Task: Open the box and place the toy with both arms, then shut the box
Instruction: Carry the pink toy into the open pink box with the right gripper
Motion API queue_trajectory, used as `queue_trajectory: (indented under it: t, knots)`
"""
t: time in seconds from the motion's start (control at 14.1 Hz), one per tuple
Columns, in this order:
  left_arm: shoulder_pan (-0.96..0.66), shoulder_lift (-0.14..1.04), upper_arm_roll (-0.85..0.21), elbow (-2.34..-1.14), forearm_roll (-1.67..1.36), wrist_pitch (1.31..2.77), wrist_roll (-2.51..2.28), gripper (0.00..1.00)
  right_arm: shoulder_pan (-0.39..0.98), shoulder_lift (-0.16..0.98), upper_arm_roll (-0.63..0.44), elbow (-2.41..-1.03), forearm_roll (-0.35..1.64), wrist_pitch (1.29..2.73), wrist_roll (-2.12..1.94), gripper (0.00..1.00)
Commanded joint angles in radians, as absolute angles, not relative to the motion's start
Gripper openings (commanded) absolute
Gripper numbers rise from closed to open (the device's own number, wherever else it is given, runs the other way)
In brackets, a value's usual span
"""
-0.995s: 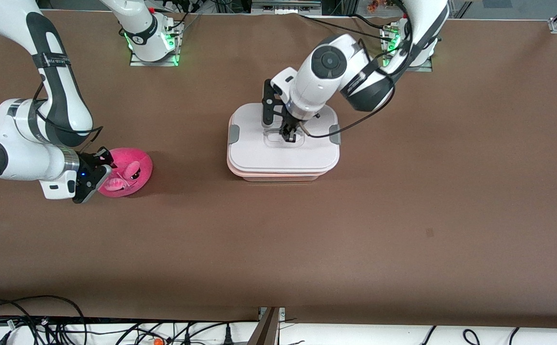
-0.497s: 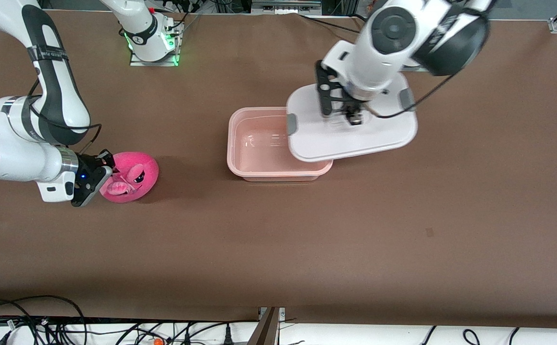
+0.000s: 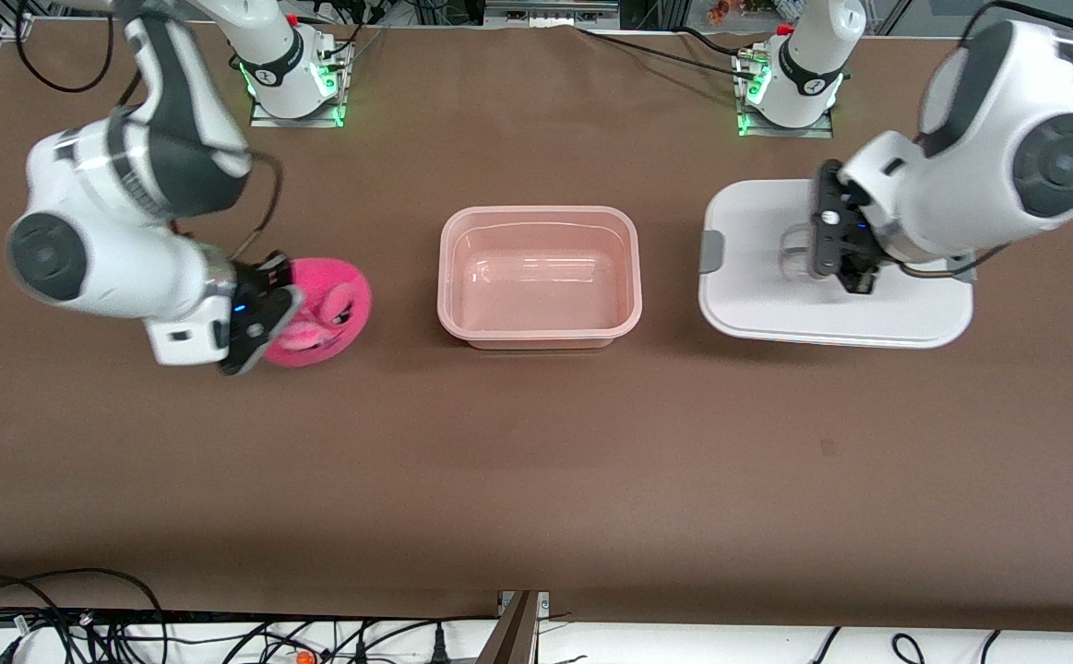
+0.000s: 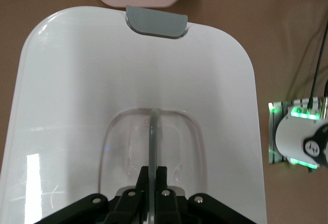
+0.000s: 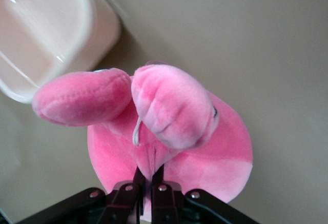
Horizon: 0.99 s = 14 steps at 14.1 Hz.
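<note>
My right gripper [image 3: 255,323] pinches the toy [image 3: 324,314] beside the open box [image 3: 539,277]; my left gripper [image 3: 845,263] clamps the lid [image 3: 831,300] at the box's other end. I should center the toy over the box before releasing.

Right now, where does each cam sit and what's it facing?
Front: high across the table, facing both bases; shows tub, both arms.
Left wrist: on the left arm, looking down at the white lid; left pincer shut on its handle.
Right wrist: on the right arm, facing the toy; right pincer shut on it.
Shared: the tub appears in all three.
</note>
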<state>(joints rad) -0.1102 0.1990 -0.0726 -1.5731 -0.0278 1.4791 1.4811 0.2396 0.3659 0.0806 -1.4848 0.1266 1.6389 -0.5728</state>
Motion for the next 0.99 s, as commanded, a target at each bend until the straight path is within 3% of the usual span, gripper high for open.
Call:
queue_trajectory:
  t: [0.0, 0.5, 0.78, 0.85, 0.92]
  knots:
    - [-0.117, 0.198, -0.012, -1.563, 0.033, 1.442, 1.627, 0.00, 0.388, 0.367, 0.067, -1.439, 0.091, 1.601, -0.435, 0.00]
    - [-0.127, 0.227, 0.005, -1.565, 0.141, 1.416, 1.651, 0.00, 0.656, 0.388, 0.067, -1.439, -0.035, 1.614, -0.157, 0.00]
    - [-0.130, 0.229, 0.005, -1.568, 0.143, 1.417, 1.625, 0.00, 0.696, 0.439, 0.066, -1.437, -0.058, 1.664, -0.097, 0.00]
    - [-0.130, 0.229, 0.005, -1.568, 0.141, 1.417, 1.618, 0.00, 0.698, 0.452, 0.066, -1.437, -0.058, 1.690, -0.086, 0.30]
    - [-0.130, 0.229, 0.005, -1.569, 0.135, 1.419, 1.617, 0.00, 0.706, 0.457, 0.067, -1.439, -0.054, 1.710, -0.056, 0.99]
